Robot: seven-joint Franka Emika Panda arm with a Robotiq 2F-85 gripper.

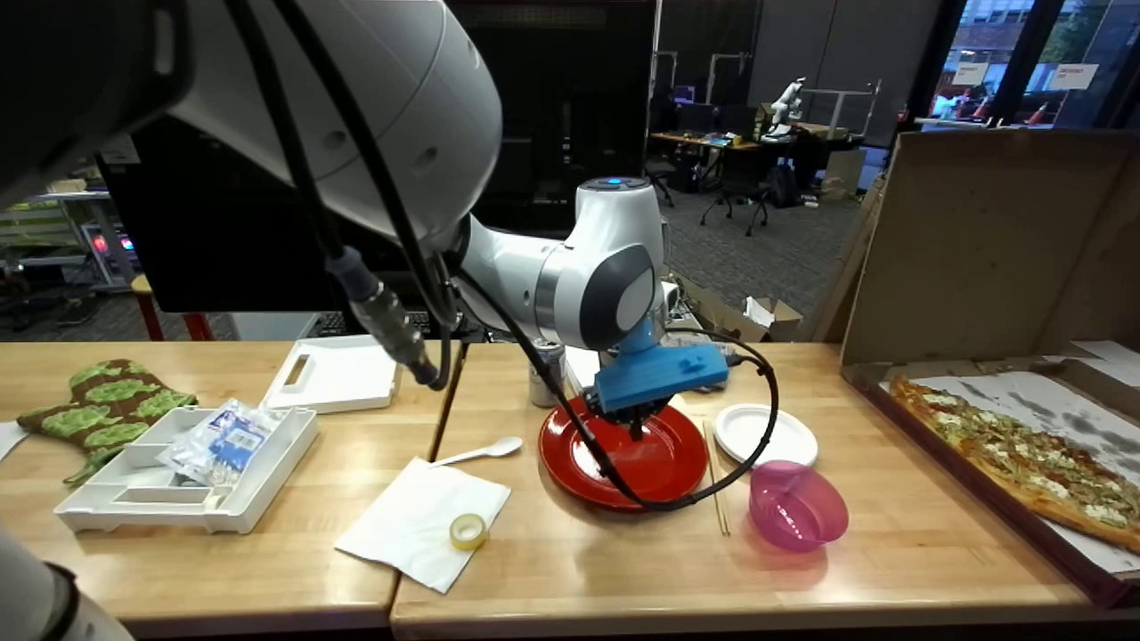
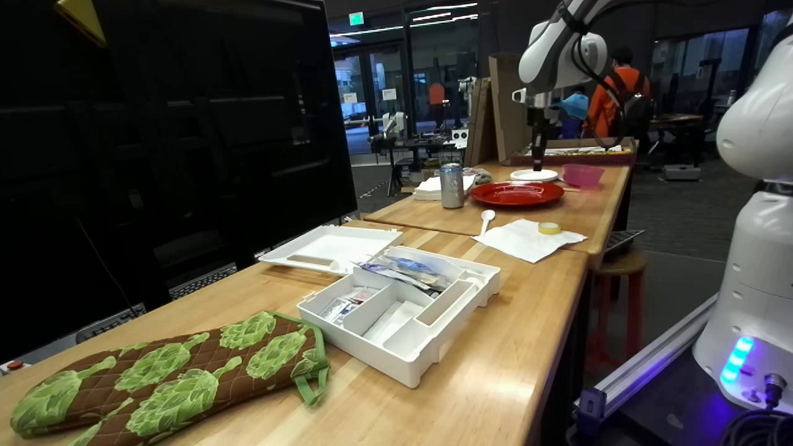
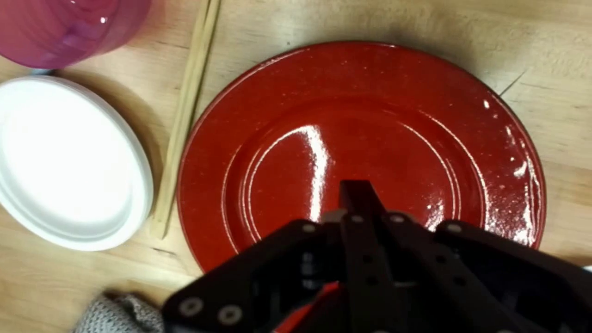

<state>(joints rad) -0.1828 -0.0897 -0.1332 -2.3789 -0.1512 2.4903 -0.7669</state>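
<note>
My gripper [image 3: 357, 190] hangs over the red plate [image 3: 286, 185] with its fingers pressed together; I see nothing held between them. A pale patch shows behind the finger joints in the wrist view, and I cannot tell what it is. In an exterior view the fingertips [image 2: 538, 168] point straight down above the table. Elsewhere the blue wrist mount [image 1: 661, 374] hides most of the jaws. A pair of wooden chopsticks [image 3: 187, 108] lies beside the plate. Past them are a white plate [image 3: 64, 157] and a translucent pink bowl [image 3: 88, 32].
A silver can [image 2: 452, 189] stands by the red plate. A spoon [image 1: 481, 451] and a napkin [image 1: 419, 525] bearing a tape roll [image 1: 468, 544] lie nearby. An open pizza box [image 1: 989, 240] stands at one end; a white divided case [image 2: 396, 362] and oven mitt [image 2: 186, 378] at the other.
</note>
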